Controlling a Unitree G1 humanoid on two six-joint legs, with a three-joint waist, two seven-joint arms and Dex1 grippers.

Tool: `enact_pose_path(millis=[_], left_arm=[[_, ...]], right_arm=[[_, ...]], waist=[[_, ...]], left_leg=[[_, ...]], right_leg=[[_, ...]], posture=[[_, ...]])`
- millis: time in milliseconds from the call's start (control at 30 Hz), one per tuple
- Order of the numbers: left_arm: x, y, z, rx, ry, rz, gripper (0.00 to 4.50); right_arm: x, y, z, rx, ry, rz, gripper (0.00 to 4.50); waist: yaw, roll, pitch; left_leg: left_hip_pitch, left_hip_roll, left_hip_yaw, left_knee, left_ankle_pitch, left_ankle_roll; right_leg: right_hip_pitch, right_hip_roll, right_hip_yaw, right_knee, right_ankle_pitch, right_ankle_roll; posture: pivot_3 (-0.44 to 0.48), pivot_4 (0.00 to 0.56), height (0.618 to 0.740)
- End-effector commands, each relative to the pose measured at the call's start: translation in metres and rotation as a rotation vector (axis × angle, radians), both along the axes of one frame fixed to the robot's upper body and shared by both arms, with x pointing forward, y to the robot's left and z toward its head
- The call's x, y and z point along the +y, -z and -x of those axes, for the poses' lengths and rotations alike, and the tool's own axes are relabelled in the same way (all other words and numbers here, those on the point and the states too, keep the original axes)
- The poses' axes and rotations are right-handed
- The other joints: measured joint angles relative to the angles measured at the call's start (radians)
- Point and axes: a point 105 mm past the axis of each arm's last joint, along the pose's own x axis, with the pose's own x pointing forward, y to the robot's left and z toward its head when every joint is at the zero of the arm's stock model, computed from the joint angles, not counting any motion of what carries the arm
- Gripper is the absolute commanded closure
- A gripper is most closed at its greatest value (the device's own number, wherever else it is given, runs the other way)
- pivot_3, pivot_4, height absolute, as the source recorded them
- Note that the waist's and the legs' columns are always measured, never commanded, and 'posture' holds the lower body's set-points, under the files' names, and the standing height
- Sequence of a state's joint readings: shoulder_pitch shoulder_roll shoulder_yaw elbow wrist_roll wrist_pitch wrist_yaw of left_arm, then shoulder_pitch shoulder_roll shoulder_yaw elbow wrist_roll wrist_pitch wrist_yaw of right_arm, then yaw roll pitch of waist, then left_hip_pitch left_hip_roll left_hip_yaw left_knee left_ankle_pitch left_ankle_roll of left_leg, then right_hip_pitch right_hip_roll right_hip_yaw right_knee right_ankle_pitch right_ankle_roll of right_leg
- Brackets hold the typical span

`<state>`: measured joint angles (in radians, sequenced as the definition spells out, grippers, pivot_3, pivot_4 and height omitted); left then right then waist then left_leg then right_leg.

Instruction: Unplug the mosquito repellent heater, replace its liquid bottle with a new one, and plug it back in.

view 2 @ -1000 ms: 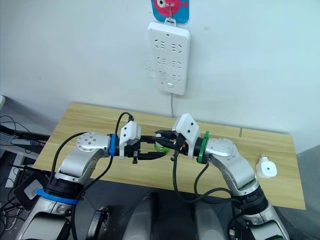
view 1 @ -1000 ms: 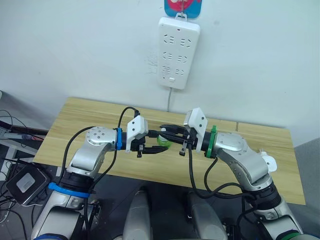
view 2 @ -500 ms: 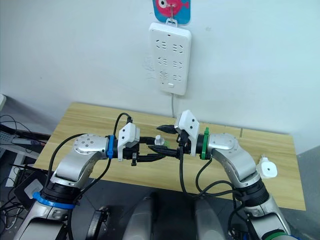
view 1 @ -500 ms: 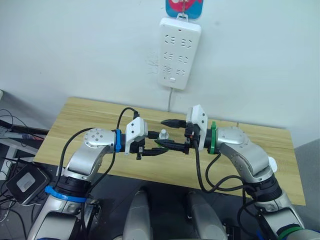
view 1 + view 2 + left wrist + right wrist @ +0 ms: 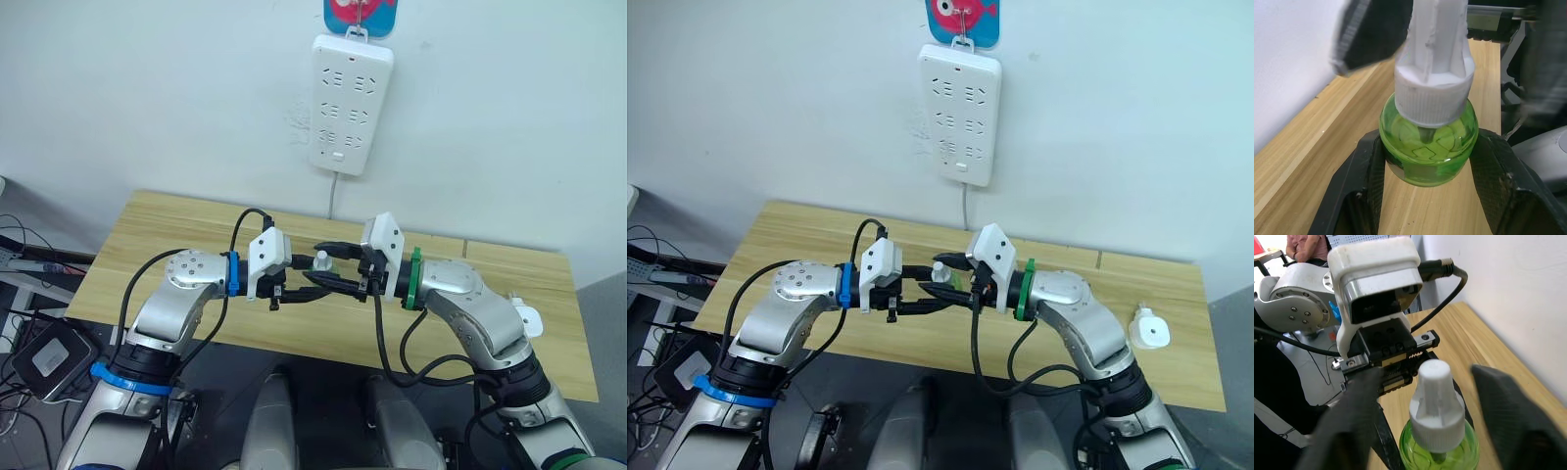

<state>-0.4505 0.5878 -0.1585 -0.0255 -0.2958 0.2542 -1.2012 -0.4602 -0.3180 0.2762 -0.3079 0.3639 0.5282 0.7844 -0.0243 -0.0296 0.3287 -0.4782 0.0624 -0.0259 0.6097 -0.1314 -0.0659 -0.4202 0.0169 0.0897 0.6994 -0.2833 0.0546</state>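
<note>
L gripper fingers clamp green bottle upright, cap up between R gripper fingers, spread wide, not gripping.

Even, bright indoor light fills the head views, with soft shadows and no hard glare. The white wall looks slightly grey towards the corners. In the wrist views the near black fingers smear with blur, while the green bottle stays fairly sharp.

white wall, light wooden table
</note>
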Motion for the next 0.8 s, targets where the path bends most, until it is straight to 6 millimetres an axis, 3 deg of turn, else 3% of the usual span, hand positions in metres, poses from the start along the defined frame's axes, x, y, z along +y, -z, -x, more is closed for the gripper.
enact_pose_path(millis=[33, 67, 300, 433, 567, 733, 800], left_arm=[[-0.002, -0.009, 0.0, -0.031, 0.023, 0.015, 2.34], [-0.002, -0.009, 0.0, -0.03, 0.023, 0.015, 2.34], [-0.003, -0.009, 0.004, -0.028, 0.037, 0.015, 2.34], [-0.009, -0.012, 0.024, -0.023, 0.157, 0.01, 2.34], [-0.012, -0.011, 0.054, -0.003, 0.311, -0.018, 2.34], [-0.007, -0.011, 0.07, 0.024, 0.363, -0.049, 2.34], [-0.005, -0.012, 0.068, 0.026, 0.349, -0.051, 2.34]], right_arm=[[0.001, -0.008, 0.005, -0.04, -0.022, -0.016, 3.08], [0.001, -0.008, 0.005, -0.04, -0.023, -0.016, 3.46], [0.001, -0.006, 0.013, -0.01, -0.088, -0.028, 3.49], [0.011, -0.027, 0.037, 0.016, -0.358, -0.067, 3.49], [0.008, -0.032, 0.052, 0.016, -0.668, 0.015, 3.49], [0.003, -0.028, 0.039, -0.033, -0.808, 0.114, 3.49], [0.0, -0.028, 0.029, -0.054, -0.799, 0.134, 2.77]], waist=[[0.0, 0.0, 0.0], [0.0, 0.0, 0.0], [0.0, 0.0, 0.0], [-0.001, 0.0, 0.0], [-0.002, 0.0, 0.0], [0.007, 0.0, 0.0], [0.015, 0.0, 0.0]], left_leg=[[0.0, 0.0, 0.0, 0.0, 0.0, 0.0], [0.0, 0.0, 0.0, 0.0, 0.0, 0.0], [0.0, 0.0, 0.0, 0.0, 0.0, 0.0], [0.0, 0.0, 0.0, 0.0, 0.0, 0.0], [0.002, 0.0, 0.0, 0.0, 0.0, 0.0], [0.008, 0.0, 0.0, -0.001, 0.0, 0.0], [0.008, 0.0, 0.0, -0.001, 0.0, 0.0]], right_leg=[[0.0, 0.0, 0.0, 0.0, 0.0, 0.0], [0.0, 0.0, 0.0, 0.0, 0.0, 0.0], [0.0, 0.0, 0.0, 0.0, 0.0, 0.0], [0.0, 0.0, 0.0, 0.0, 0.0, 0.0], [0.001, 0.0, 0.0, 0.0, 0.0, 0.0], [0.007, 0.0, 0.0, -0.001, -0.001, -0.001], [0.007, 0.0, 0.0, -0.001, -0.001, -0.001]], posture=[[0.061, 0.292, 0.74], [0.061, 0.294, 0.74], [0.079, 0.302, 0.74], [0.088, 0.309, 0.74], [0.103, 0.304, 0.74], [0.153, 0.289, 0.74], [0.155, 0.299, 0.74]])
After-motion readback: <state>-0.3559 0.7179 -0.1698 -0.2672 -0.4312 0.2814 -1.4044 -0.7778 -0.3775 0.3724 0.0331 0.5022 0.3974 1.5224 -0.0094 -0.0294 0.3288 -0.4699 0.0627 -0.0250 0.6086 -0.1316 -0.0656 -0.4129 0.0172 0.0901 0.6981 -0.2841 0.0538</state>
